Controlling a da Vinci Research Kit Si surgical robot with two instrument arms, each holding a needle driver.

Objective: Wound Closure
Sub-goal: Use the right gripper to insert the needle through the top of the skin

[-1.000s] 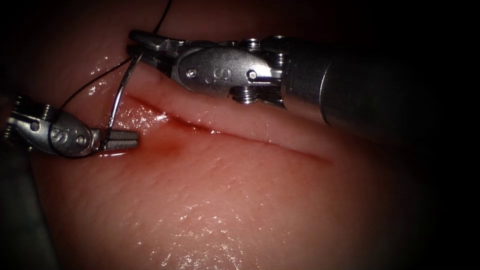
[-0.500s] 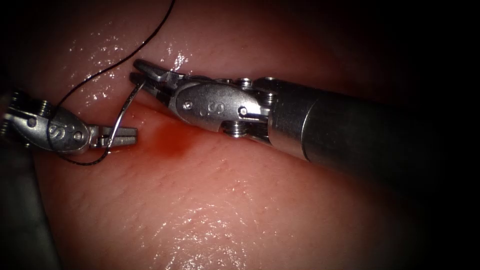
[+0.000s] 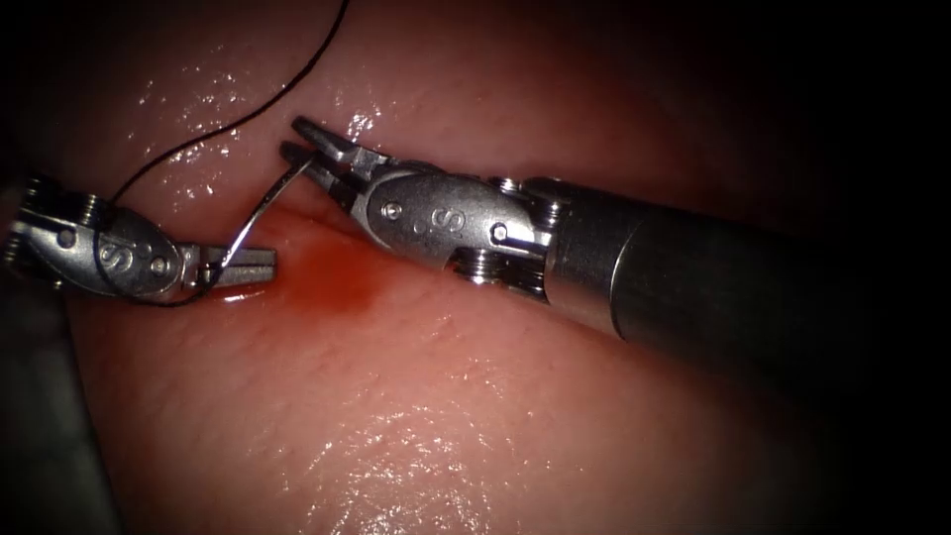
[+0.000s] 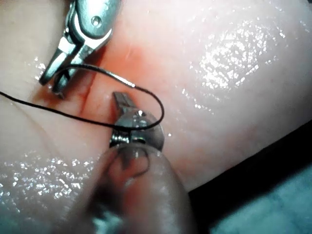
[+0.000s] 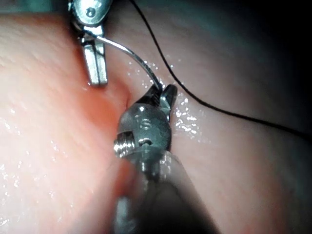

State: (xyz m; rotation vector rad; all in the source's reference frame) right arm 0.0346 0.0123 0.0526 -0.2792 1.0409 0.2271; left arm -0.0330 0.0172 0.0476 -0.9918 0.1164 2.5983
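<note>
The curved needle hangs free above the tissue, held by the right tool at the left end of the wound. My left tool is shut but empty near the needle's thread end. My right tool grips it close to the tip. The left wrist view has the needle running from the right tool toward the left tool. The right wrist view has the needle reaching from the right tool toward the left tool. Black thread loops around the left tool and runs up out of view.
A patch of red fluid lies on the tissue just right of the left tool's jaws. The right tool's thick shaft crosses over the wound line from the right. Wet, glistening tissue spreads below both tools.
My right tool has moved down and to the right, tipping the needle's upper end over toward the right. The left tool rose slightly and stayed empty.
</note>
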